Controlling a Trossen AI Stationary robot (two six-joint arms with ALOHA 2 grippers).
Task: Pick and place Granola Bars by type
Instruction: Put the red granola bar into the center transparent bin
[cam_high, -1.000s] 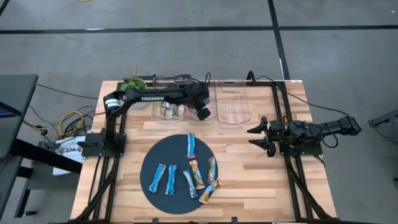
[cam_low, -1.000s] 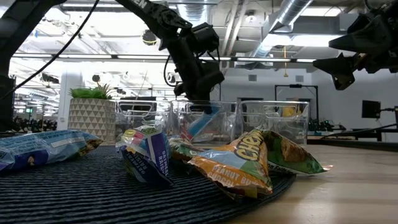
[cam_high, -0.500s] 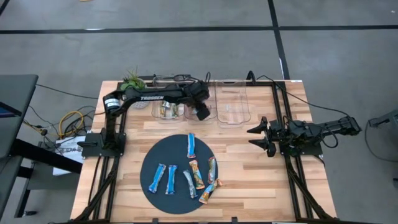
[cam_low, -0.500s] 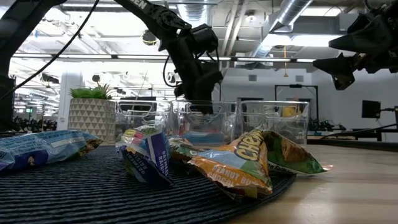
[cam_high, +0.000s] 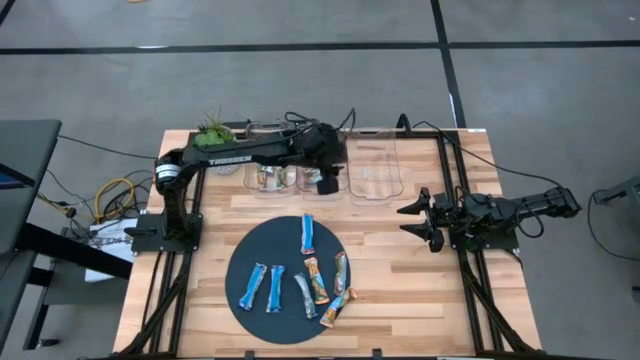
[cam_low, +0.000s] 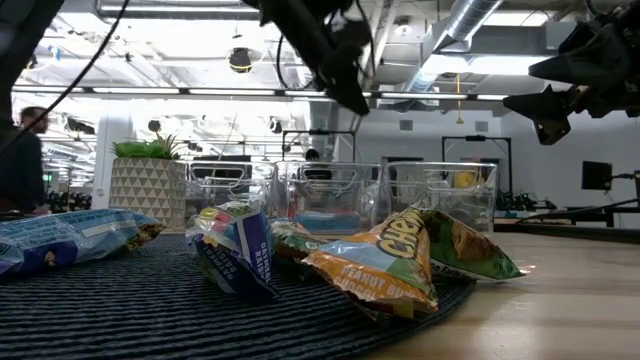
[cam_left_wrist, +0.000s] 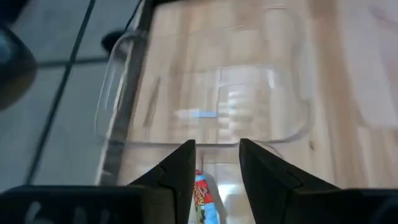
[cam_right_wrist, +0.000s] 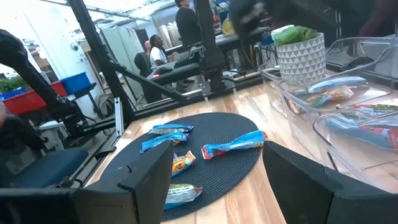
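- the left arm reaches along the far side of the pale wooden worktop (cam_high: 400, 260); white "trossen" lettering shows on its dark link.
- the left tool (cam_high: 327, 183) hangs above the middle one of three clear plastic bins (cam_high: 372, 168) at the far edge. its fingers (cam_left_wrist: 177, 174) stand a little apart with nothing between them.
- in the left wrist view a blue and red foil-wrapped granola bar (cam_left_wrist: 204, 198) lies in the bin just beneath that tool.
- the left bin of the row holds a few more wrapped bars (cam_high: 266, 178); the right bin looks bare.
- seven slim foil granola bars (cam_high: 309, 233) lie on the round dark woven mat (cam_high: 240, 262) near the front: blue ones to the left and far side, tan and orange ones to the right.
- in the low view the nearest orange wrapper (cam_low: 385, 265) reads "chewy" in part and "peanut butter".
- the right tool (cam_high: 413, 222) waits above the right side of the worktop, pointing toward the mat, its fingers (cam_right_wrist: 314, 180) spread wide and empty.
- a small green plant in a white patterned pot (cam_low: 147, 185) stands at the far left corner.
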